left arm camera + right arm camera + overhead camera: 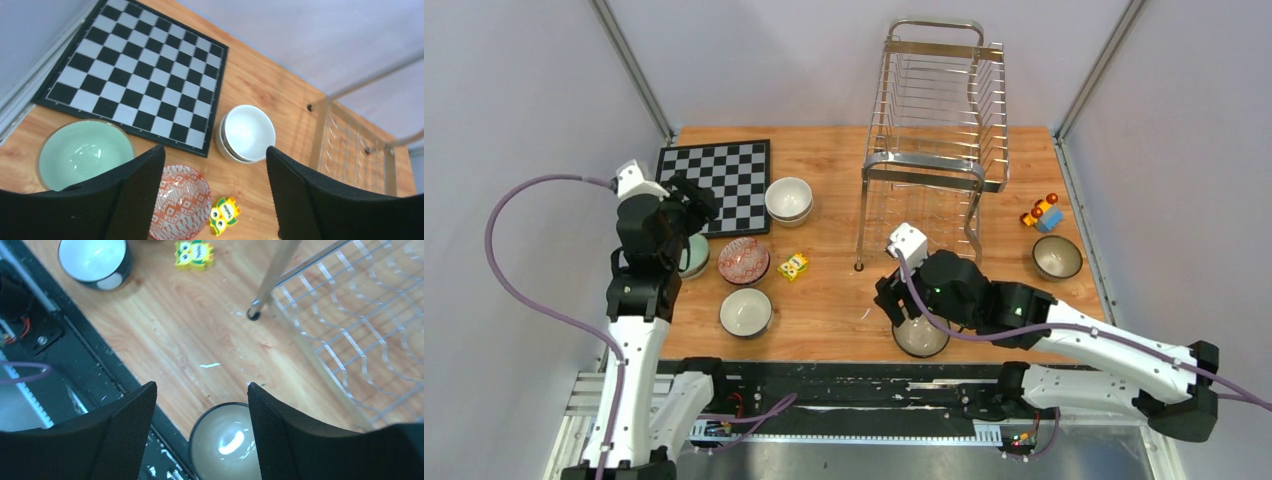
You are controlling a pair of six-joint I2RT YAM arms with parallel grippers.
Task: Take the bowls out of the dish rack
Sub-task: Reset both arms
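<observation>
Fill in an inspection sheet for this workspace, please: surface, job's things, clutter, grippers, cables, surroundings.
Surface: wooden table, a few small specks near the rack's foot.
Job's things: dish rack at the far side, no bowl seen in it. On the table: white stack, red-patterned bowl, green bowl, dark-rimmed bowl, near-edge bowl, right-side bowl.
Clutter: chessboard, yellow owl block, toy car.
Grippers: left gripper open, empty; right gripper open above the near-edge bowl.
Cables: purple cables on both arms, not touching any bowl.
Surroundings: plain white walls; metal frame posts, front rail with wiring.
</observation>
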